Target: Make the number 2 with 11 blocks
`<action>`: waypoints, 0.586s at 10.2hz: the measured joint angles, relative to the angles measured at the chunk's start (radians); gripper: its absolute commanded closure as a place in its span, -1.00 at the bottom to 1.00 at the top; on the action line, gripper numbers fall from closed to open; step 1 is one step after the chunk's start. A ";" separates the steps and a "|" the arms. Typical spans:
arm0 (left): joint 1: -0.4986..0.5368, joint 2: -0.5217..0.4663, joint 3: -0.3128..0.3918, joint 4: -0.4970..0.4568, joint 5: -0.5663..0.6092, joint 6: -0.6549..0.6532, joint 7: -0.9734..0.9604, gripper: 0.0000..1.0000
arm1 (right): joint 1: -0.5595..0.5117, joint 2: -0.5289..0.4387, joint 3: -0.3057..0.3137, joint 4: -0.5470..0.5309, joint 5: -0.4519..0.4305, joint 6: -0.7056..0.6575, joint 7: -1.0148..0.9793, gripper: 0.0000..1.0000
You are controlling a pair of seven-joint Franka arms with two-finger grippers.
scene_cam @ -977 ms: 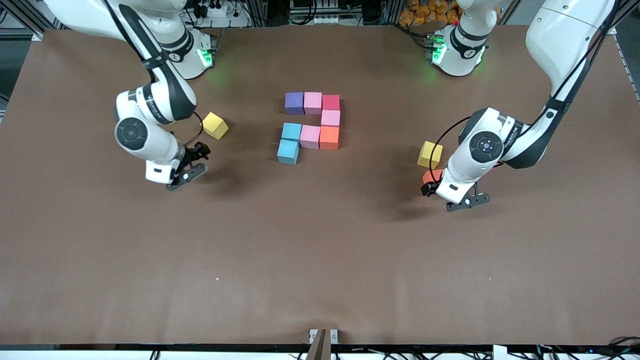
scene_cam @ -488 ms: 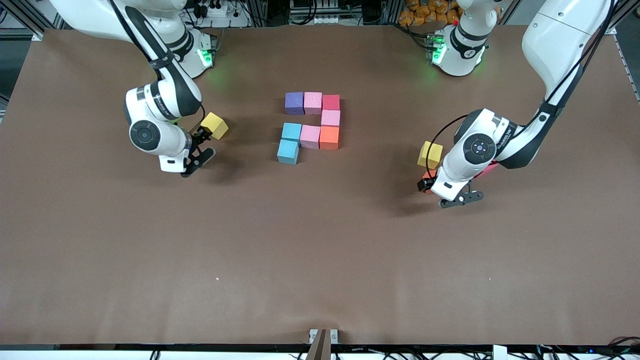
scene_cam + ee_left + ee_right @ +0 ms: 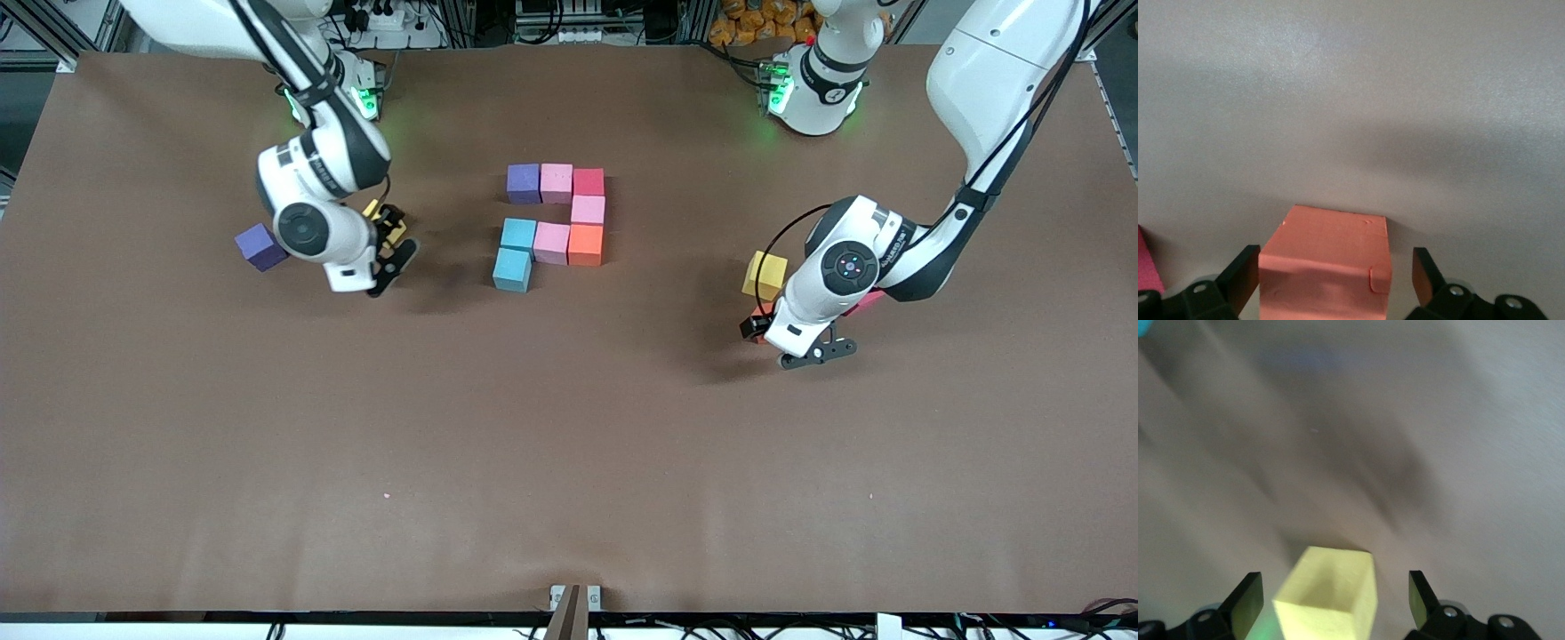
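Eight blocks lie joined at the table's middle: purple [image 3: 524,182], pink [image 3: 556,182], red [image 3: 589,181], pink [image 3: 588,210], orange [image 3: 585,244], pink [image 3: 551,243] and two blue [image 3: 518,235] [image 3: 512,269]. A loose purple block [image 3: 260,246] sits toward the right arm's end. My right gripper [image 3: 391,238] [image 3: 1335,587] is open, its fingers either side of a yellow cube [image 3: 1331,600]. My left gripper [image 3: 787,340] [image 3: 1335,267] is open around an orange block [image 3: 1328,267] on the table, mostly hidden in the front view. A red block [image 3: 862,302] peeks out under the left arm.
A second yellow cube [image 3: 765,274] stands beside the left gripper, toward the robots' bases. The yellow cube [image 3: 374,211] under the right gripper is largely covered by it. Bare brown table [image 3: 569,462] stretches toward the front camera.
The right arm swung toward the table's middle and came over the yellow cube, uncovering the loose purple block. The left gripper shifted slightly over the orange block.
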 measured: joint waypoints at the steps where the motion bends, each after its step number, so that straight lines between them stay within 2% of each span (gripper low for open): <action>1: 0.005 0.000 0.000 0.000 -0.002 0.000 0.000 0.97 | 0.025 -0.002 0.004 0.000 0.000 -0.019 0.000 -0.91; 6: 0.006 -0.001 -0.003 0.002 -0.007 -0.011 -0.067 1.00 | 0.043 -0.007 -0.004 0.000 -0.003 -0.064 0.000 -0.91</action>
